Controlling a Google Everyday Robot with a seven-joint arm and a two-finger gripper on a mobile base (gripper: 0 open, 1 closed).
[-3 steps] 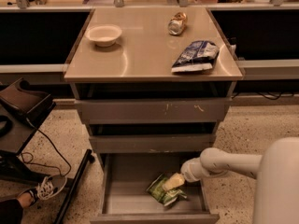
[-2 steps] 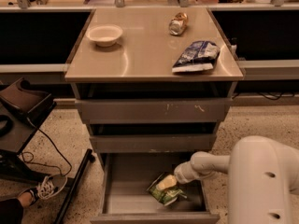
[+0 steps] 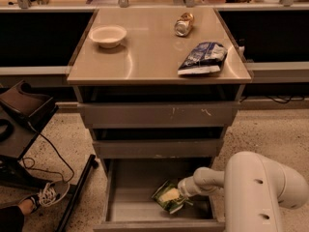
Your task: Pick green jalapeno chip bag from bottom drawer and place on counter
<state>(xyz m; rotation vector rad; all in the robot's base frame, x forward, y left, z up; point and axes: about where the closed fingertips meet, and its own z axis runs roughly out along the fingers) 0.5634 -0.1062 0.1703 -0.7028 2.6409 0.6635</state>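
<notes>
The bottom drawer (image 3: 126, 211) stands pulled open under the two shallower drawers. The green jalapeno chip bag (image 3: 166, 198) lies on its grey floor, right of middle. My gripper (image 3: 179, 195) reaches into the drawer from the right, low over the bag's middle and touching or nearly touching it. My white arm (image 3: 256, 190) fills the lower right and hides the drawer's right side. The tan counter (image 3: 149, 47) tops the cabinet.
On the counter stand a white bowl (image 3: 108, 35) at the back left, a can lying on its side (image 3: 184, 23) at the back, and a blue-and-white chip bag (image 3: 203, 58) at the right. A dark stand (image 3: 21, 112) and a person's shoe (image 3: 44, 195) are at the left.
My arm has swung in closer to the camera and the gripper has moved slightly left and down onto the bag. The bag lies about where it was.
</notes>
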